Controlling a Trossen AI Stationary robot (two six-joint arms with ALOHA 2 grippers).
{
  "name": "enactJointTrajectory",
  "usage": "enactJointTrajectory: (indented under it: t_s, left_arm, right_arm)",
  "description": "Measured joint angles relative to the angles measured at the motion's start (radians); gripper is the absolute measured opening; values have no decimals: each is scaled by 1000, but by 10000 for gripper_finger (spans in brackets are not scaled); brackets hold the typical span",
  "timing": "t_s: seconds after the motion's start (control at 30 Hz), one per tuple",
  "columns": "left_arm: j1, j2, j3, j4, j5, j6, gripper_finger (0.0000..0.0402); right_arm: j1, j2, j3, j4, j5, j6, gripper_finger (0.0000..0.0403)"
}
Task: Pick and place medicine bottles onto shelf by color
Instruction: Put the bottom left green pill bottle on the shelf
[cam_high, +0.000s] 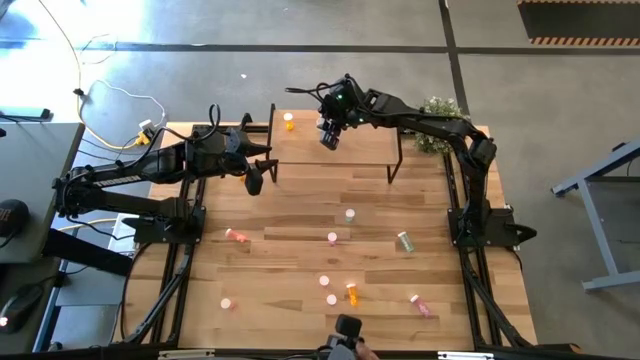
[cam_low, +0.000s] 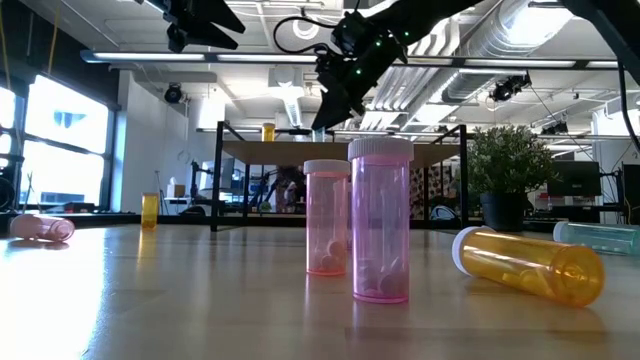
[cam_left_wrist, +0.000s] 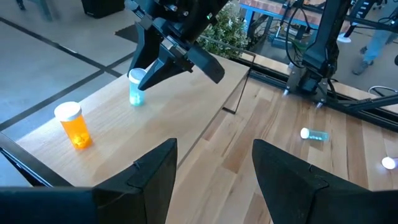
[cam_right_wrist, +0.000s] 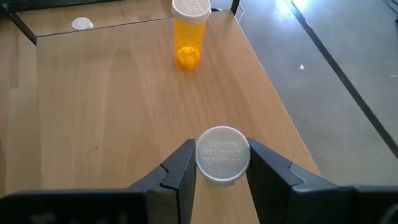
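The shelf (cam_high: 330, 160) stands at the table's far middle. An orange medicine bottle (cam_high: 289, 122) stands upright on its base at the shelf's far left. My right gripper (cam_right_wrist: 222, 168) hangs over the shelf, shut on a pale green medicine bottle (cam_left_wrist: 135, 88) with a white cap. My left gripper (cam_left_wrist: 214, 168) hovers open and holding nothing by the shelf's left end. Several pink bottles, an orange one (cam_high: 352, 292) and a green one (cam_high: 405, 241) stand or lie on the tabletop nearer the front. My right gripper pinches the pale green bottle's white cap (cam_right_wrist: 222, 158) by its rim, one finger on each side. The fingers slant down from above, coming from the table's right. The bottle stands upright below them, and its base (cam_left_wrist: 134, 101) appears to rest on the shelf board.
A potted plant (cam_high: 438, 125) stands at the far right corner, beside the right arm. The shelf's black legs (cam_high: 395, 165) rise from the table. Bare shelf board lies to the right of the held bottle.
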Motion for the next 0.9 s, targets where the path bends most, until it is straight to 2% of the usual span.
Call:
enactJointTrajectory:
  t_s: [0.43, 0.9]
  left_arm:
    - [0, 0, 0, 0, 0, 0, 197]
    - [0, 0, 0, -3, 0, 1, 197]
  right_arm:
    - [-2, 4, 0, -2, 8, 11, 184]
    - [-7, -38, 0, -27, 9, 54, 190]
